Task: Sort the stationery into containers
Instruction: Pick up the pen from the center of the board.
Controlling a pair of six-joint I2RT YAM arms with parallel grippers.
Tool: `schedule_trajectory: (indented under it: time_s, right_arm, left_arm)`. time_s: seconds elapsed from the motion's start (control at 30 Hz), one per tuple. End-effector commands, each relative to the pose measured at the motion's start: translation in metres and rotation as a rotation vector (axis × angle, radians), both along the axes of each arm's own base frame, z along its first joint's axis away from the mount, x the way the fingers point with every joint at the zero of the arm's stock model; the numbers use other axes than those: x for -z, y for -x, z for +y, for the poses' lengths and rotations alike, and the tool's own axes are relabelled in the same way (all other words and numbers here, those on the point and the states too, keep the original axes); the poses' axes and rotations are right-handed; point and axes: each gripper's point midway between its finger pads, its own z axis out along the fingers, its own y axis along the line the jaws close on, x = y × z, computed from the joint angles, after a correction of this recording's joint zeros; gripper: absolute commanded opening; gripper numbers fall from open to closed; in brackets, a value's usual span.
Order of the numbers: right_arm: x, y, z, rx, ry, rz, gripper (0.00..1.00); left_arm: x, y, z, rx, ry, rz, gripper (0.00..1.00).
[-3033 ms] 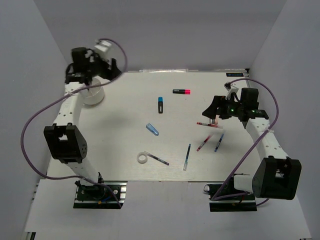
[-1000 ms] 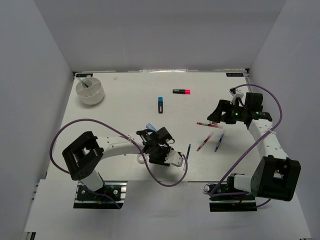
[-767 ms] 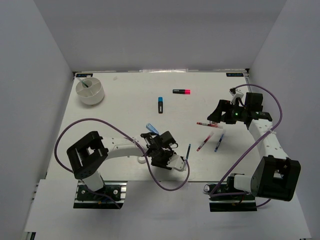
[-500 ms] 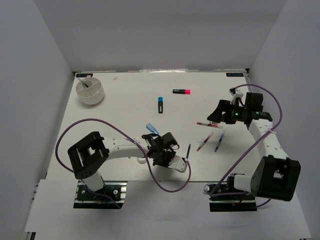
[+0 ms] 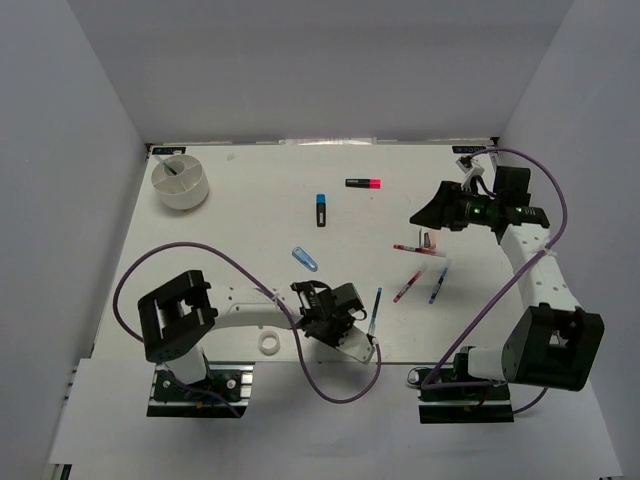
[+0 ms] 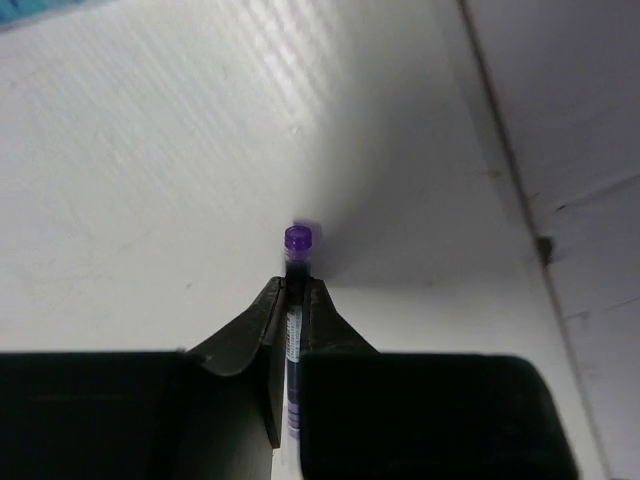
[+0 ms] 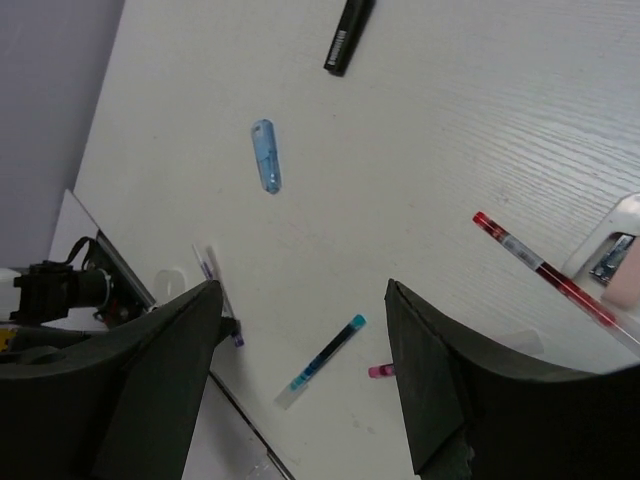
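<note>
My left gripper (image 5: 330, 312) is low at the table's near edge, shut on a thin purple pen (image 6: 297, 240) whose cap sticks out past the fingertips (image 6: 270, 300). My right gripper (image 5: 427, 214) hangs open and empty above the right side of the table, over a red pen (image 5: 420, 249). Below it lie a pink-capped pen (image 5: 407, 287), a blue pen (image 5: 438, 284) and a teal pen (image 5: 375, 310). A translucent blue tube (image 5: 305, 258), a blue-ended marker (image 5: 321, 209), a pink-ended marker (image 5: 364, 183) and a white tape ring (image 5: 268, 343) lie loose. The white tub (image 5: 180, 181) stands at the back left.
The table's near edge (image 6: 510, 190) runs close beside the left gripper. In the right wrist view the teal pen (image 7: 325, 360), blue tube (image 7: 265, 156) and red pen (image 7: 545, 270) show between and beside the open fingers. Purple cables loop off both arms.
The left gripper has shut on the purple pen and shifted toward the near edge. The tape ring has slid nearer the front edge. The right gripper has drawn back and up a little.
</note>
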Motion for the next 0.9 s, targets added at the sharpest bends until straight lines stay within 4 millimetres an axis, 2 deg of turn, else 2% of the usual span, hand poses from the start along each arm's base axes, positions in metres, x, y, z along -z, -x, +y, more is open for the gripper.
schedule_trajectory:
  time_s: [0.0,0.07,0.13,0.17,0.2,0.23,0.27,0.33,0.37,0.5,0.57,0.7,0.77,0.87]
  right_arm:
    - [-0.014,0.008,0.019,-0.091,-0.088,0.033,0.72]
    - [-0.017,0.012,0.027,-0.121,-0.119,0.049,0.74]
    - [-0.018,0.018,0.037,-0.161,-0.138,0.060,0.77]
    - [-0.018,0.023,0.044,-0.185,-0.145,0.065,0.78]
    - [-0.018,0.024,0.044,-0.187,-0.148,0.064,0.78]
    - [-0.019,0.031,0.053,-0.224,-0.154,0.066,0.79]
    - [-0.018,0.036,0.057,-0.245,-0.154,0.065,0.79]
    - [-0.018,0.049,0.070,-0.300,-0.151,0.064,0.80]
    - [-0.018,0.052,0.072,-0.313,-0.147,0.058,0.80]
    - [-0.021,0.063,0.087,-0.395,-0.082,-0.022,0.80]
    - [-0.024,0.068,0.095,-0.440,-0.057,-0.061,0.79]
    - [-0.037,0.080,0.106,-0.547,-0.041,-0.175,0.75]
    - [-0.040,0.087,0.110,-0.586,-0.054,-0.194,0.73]
    - [-0.045,0.090,0.117,-0.600,-0.055,-0.213,0.72]
  left_arm:
    - [-0.027,-0.024,0.009,0.068,-0.049,-0.244,0.00]
    - [-0.045,-0.044,0.009,0.113,-0.052,-0.399,0.00]
    - [-0.062,-0.048,-0.002,0.216,-0.023,-0.519,0.00]
    - [-0.078,-0.050,-0.008,0.238,0.033,-0.611,0.00]
    - [-0.086,-0.052,-0.012,0.267,0.058,-0.671,0.00]
    - [-0.095,-0.054,-0.017,0.345,0.056,-0.756,0.00]
    - [-0.109,-0.062,-0.021,0.323,0.104,-0.870,0.00]
    - [-0.129,-0.064,-0.034,0.388,0.142,-1.005,0.00]
    - [-0.146,-0.065,-0.044,0.375,0.214,-1.064,0.00]
    - [-0.187,-0.041,-0.075,0.505,0.415,-1.143,0.00]
    - [-0.207,-0.028,-0.086,0.517,0.522,-1.165,0.00]
    - [-0.238,-0.016,-0.097,0.511,0.656,-1.205,0.00]
    - [-0.249,-0.013,-0.098,0.507,0.697,-1.212,0.00]
    - [-0.253,-0.002,-0.098,0.543,0.738,-1.202,0.00]
